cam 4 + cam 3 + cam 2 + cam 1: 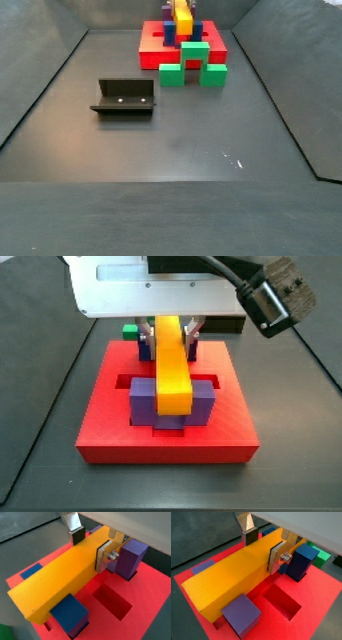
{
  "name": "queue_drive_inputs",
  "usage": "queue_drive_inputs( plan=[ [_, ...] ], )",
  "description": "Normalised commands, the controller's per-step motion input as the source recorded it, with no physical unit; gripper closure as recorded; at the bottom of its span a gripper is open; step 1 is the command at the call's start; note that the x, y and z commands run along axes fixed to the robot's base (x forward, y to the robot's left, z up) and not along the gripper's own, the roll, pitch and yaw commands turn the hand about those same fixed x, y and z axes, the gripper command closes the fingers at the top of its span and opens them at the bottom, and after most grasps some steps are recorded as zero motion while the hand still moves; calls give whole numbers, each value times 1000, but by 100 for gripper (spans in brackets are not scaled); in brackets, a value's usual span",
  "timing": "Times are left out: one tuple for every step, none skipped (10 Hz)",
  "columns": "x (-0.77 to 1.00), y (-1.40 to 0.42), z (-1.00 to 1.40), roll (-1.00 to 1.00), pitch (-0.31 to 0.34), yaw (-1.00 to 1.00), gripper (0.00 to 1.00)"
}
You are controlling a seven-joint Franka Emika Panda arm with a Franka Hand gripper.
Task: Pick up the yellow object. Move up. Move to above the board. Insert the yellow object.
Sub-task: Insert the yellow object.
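Note:
My gripper is shut on the yellow object, a long yellow-orange bar held by its long sides near the middle; both wrist views show this. The bar hangs level and low over the board, a red slab. In a side view the yellow object runs down the board's midline, its near end between two purple posts, with the gripper at its middle. The bar is clear of the board. In a side view the gripper and the bar are far off.
A purple block and a blue post stand beside the bar, with an open rectangular slot between them. One green arch-shaped piece stands at the board's near edge. The fixture stands on the dark floor.

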Motion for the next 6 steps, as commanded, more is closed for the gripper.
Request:
queue_drive_inputs(
  plan=[
    [0,0,-197,29,0,0,100],
    [0,0,-197,26,0,0,100],
    [0,0,-197,40,0,0,100],
    [0,0,-229,39,0,0,100],
    [0,0,-271,0,-6,0,100],
    [0,0,-246,6,-10,0,100]
  ],
)
